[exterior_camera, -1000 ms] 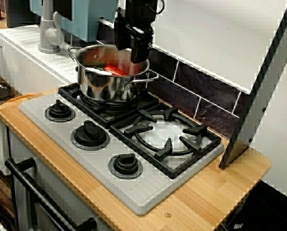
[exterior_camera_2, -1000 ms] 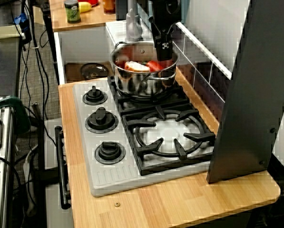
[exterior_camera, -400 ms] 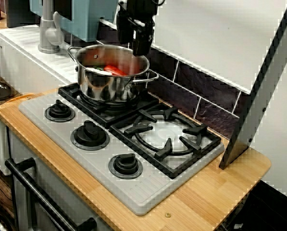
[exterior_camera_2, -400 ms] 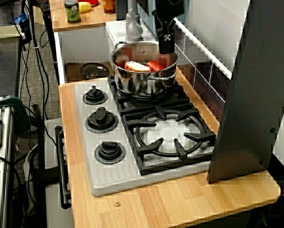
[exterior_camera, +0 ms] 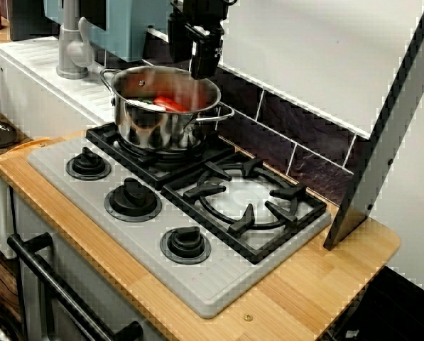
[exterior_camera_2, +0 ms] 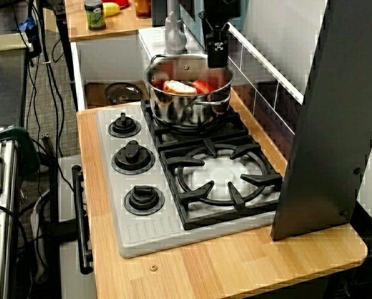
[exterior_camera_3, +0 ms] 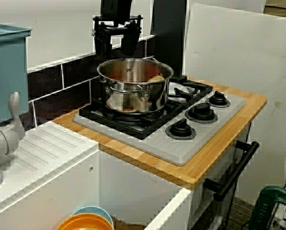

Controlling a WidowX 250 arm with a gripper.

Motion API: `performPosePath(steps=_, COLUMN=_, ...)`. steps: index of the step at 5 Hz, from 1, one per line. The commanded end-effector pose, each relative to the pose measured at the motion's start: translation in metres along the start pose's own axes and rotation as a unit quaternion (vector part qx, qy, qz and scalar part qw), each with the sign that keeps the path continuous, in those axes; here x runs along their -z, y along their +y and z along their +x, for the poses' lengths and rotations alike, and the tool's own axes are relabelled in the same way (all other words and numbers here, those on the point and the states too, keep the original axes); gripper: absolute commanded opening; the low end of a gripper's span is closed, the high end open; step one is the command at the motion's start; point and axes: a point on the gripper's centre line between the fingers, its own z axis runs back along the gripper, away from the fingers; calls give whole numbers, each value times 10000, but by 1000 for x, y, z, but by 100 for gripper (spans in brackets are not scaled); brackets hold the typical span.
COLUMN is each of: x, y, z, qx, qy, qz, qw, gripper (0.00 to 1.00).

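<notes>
A steel pot point(exterior_camera: 162, 106) stands on the back left burner of the toy stove point(exterior_camera: 197, 277). A red piece point(exterior_camera: 170, 104) and a pale piece point(exterior_camera_2: 179, 87) of food lie inside the pot point(exterior_camera_2: 189, 93). My black gripper point(exterior_camera: 188, 57) hangs just above the pot's far rim, close to the tiled wall. In the view from the sink side the gripper point(exterior_camera_3: 115, 48) is open, its two fingers point(exterior_camera_3: 100, 45) apart with nothing between them, over the pot point(exterior_camera_3: 133, 88). Seen from high along the stove, the gripper point(exterior_camera_2: 217, 53) is above the pot's back edge.
The second burner point(exterior_camera: 246, 199) has a bare black grate. Three knobs point(exterior_camera: 132, 199) line the stove's front. A grey faucet point(exterior_camera: 71, 42) and white sink counter point(exterior_camera_3: 42, 158) lie beyond the pot. A slanted grey panel point(exterior_camera_2: 335, 124) stands at the stove's other end. An oven handle point(exterior_camera_2: 81, 218) runs below.
The gripper has barely moved, staying just above the pot's far rim. It carries nothing. Pot and food have not moved.
</notes>
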Motion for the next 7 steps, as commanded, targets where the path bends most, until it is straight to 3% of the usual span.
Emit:
performPosePath(steps=1, x=-25, y=8, z=0, qx=-29, qy=-147, qz=-12, qw=9999, gripper=100)
performPosePath(steps=5, x=-17, y=1, z=-25, qx=103, qy=-116, qz=38, qw=9999, gripper=100)
performPosePath(steps=7, x=-13, y=10, z=-30, qx=79, qy=-142, qz=96, qw=9998, gripper=100)
